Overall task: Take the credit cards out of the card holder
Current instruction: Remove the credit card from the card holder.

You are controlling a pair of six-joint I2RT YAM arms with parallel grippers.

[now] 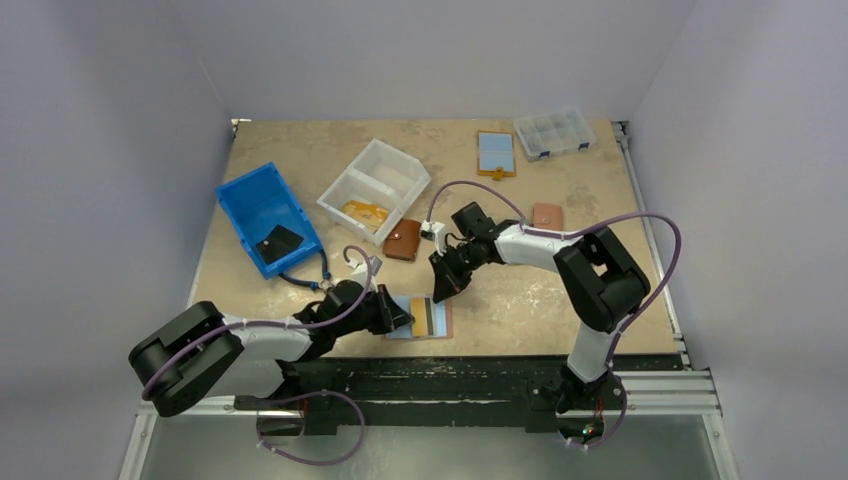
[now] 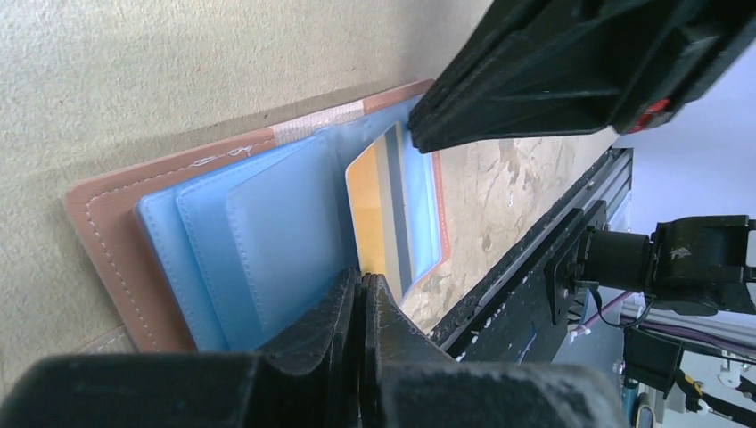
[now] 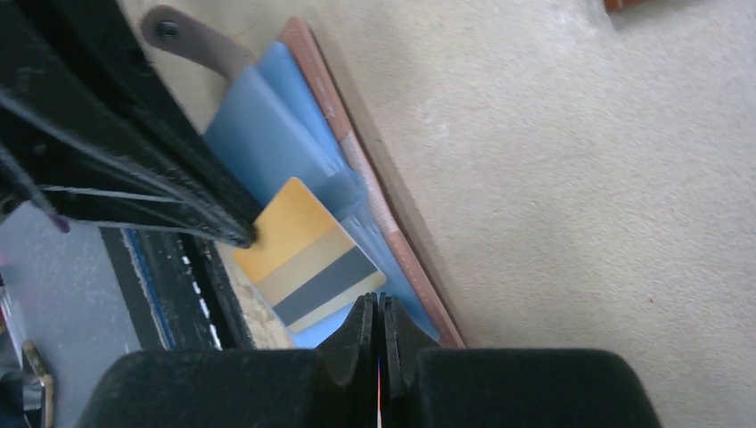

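Credit card (image 3: pixel 308 263) half out of card holder (image 1: pixel 441 322), lower centre of top view. Thin, stiff, slick; we would pinch its exposed corner. Left end effector (image 2: pixel 361 283) and right end effector (image 3: pixel 375 305) closed; hold unclear.

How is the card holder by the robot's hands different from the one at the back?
The near card holder shows a yellow striped card; the far card holder shows only blue. The left gripper and right gripper reach the near one; the far one lies alone. Both have brown edges, blue insides.
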